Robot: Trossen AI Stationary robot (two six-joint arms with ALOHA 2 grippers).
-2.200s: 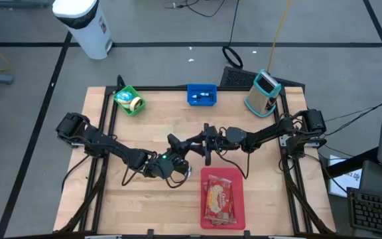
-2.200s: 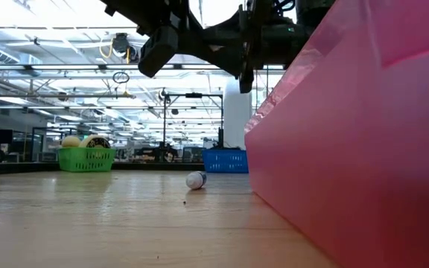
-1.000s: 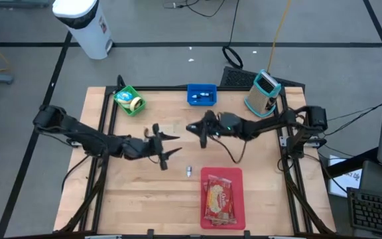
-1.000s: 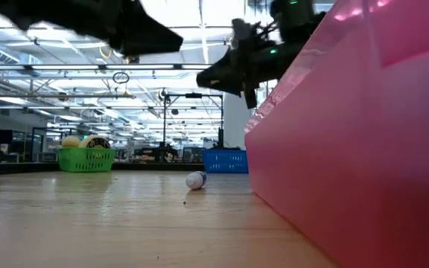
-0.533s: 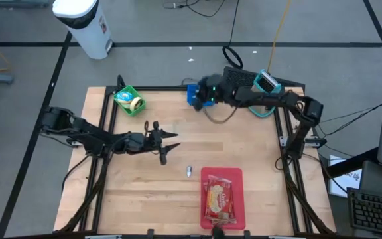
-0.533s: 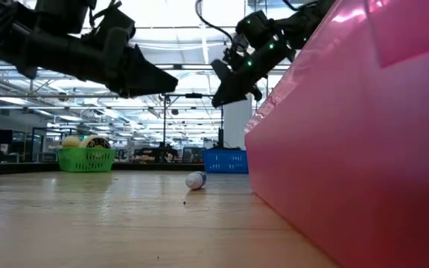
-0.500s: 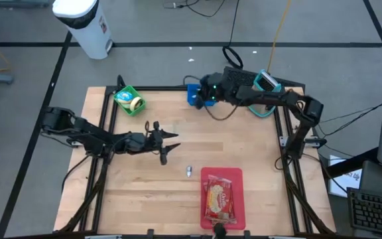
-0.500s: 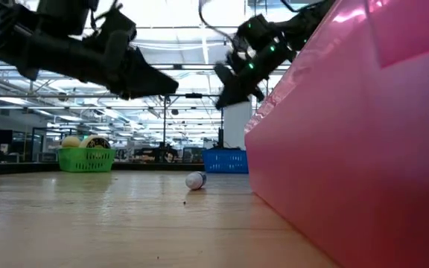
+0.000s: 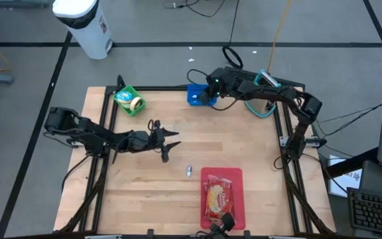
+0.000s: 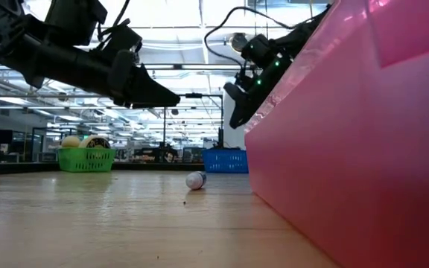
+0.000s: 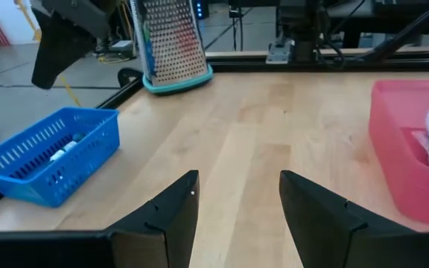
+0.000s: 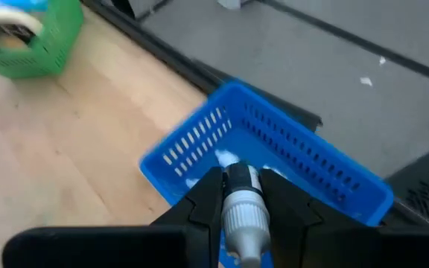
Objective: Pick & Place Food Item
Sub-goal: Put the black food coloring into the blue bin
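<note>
My right gripper (image 12: 240,180) hovers over the blue basket (image 12: 304,160) at the table's far edge (image 9: 201,95), shut on a small white-and-grey cylinder (image 12: 242,212). My left gripper (image 11: 235,201) stands open over the table's left middle (image 9: 164,143), above the wood, with nothing between its fingers. A wrapped food item (image 9: 219,199) lies in the red tray (image 9: 205,199) at the near edge. A small white piece (image 9: 188,171) lies on the wood left of the tray, also in the low view (image 10: 195,179). My right gripper pinches the small cylinder by its ribbed grey middle (image 12: 241,208) between its two fingers. The cylinder lies along the fingers, one end pointing out past their tips. The fingers slant down toward the far edge. The cylinder hangs clear above the blue basket.
A green basket (image 9: 128,99) with a tape roll stands at the far left. A perforated metal holder on a teal base (image 9: 264,93) stands at the far right. The red tray's wall (image 10: 348,149) fills the low view's right side. Bare wood lies between the arms.
My right gripper has swung from the table's middle to the far edge and now hangs over the blue basket, tipped further down. My left gripper has sunk a little toward the table. The small white piece and the red tray have kept still.
</note>
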